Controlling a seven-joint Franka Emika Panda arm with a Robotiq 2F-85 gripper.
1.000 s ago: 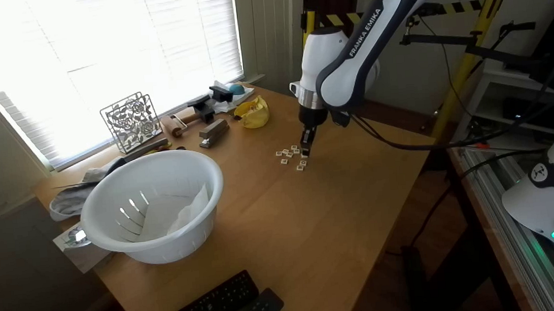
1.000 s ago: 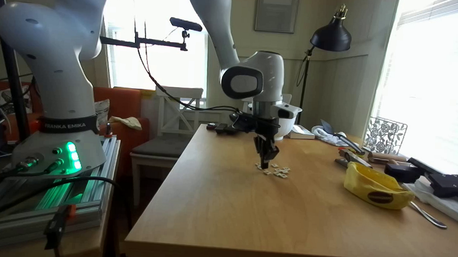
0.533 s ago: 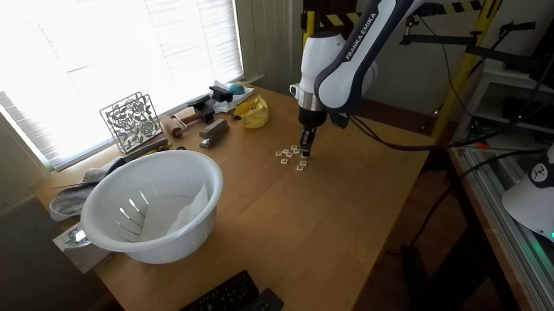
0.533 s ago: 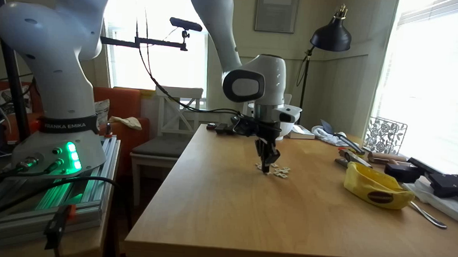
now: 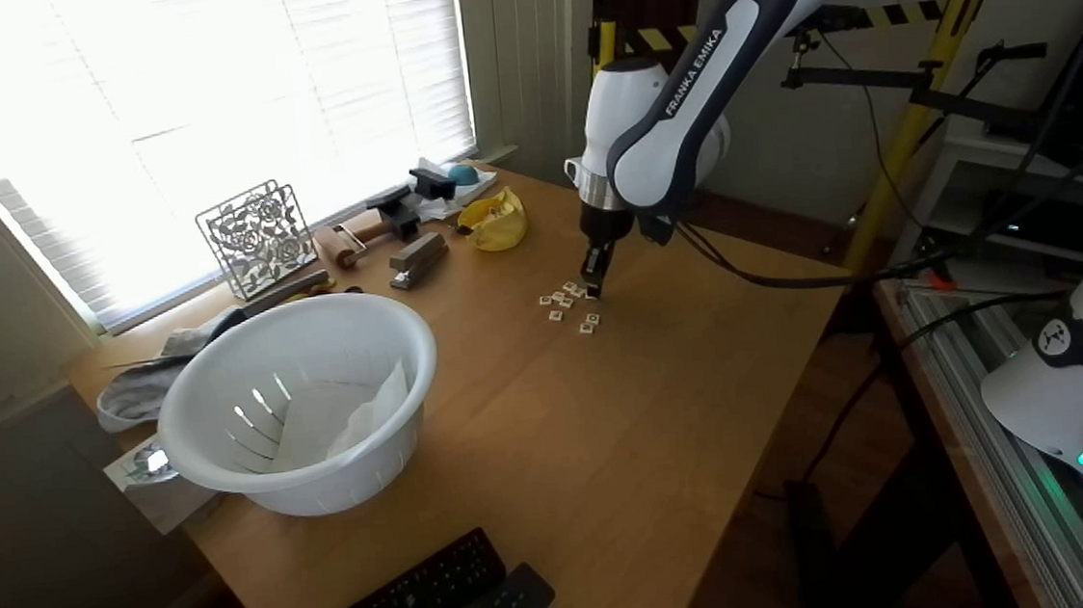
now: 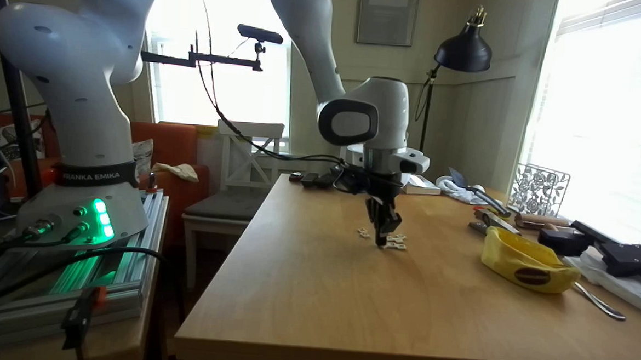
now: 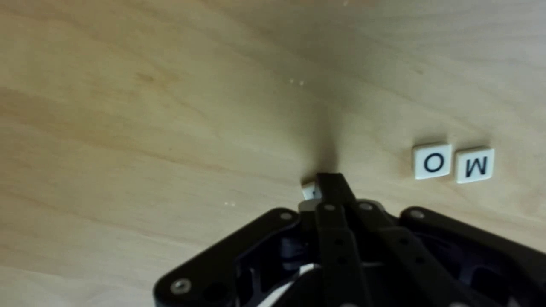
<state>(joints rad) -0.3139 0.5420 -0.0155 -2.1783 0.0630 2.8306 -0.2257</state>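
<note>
- In both exterior views the white tiles [image 5: 566,303] lay as a small scattered group on the desk [image 6: 314,300], well apart from its visible edges.
- Between the tiles and the white colander [image 5: 339,491] there was a wide stretch of open wood; the remote controls [image 5: 419,594] lay farther off.
- In an exterior view, the yellow pouch [image 6: 530,262] stood on the desk well aside from the tiles, so open room was also there.
- The jaws were together, pointing downward at the group of tiles.
- In the wrist view, one tile [image 7: 310,191] was partly hidden by the fingertips [image 7: 335,187]; whether they touched it, I could not tell.
- To the right of it, the O tile [image 7: 433,161] and the M tile [image 7: 474,165] lay face up, side by side with a narrow gap: white, nearly square, with a dark letter on each.
</note>
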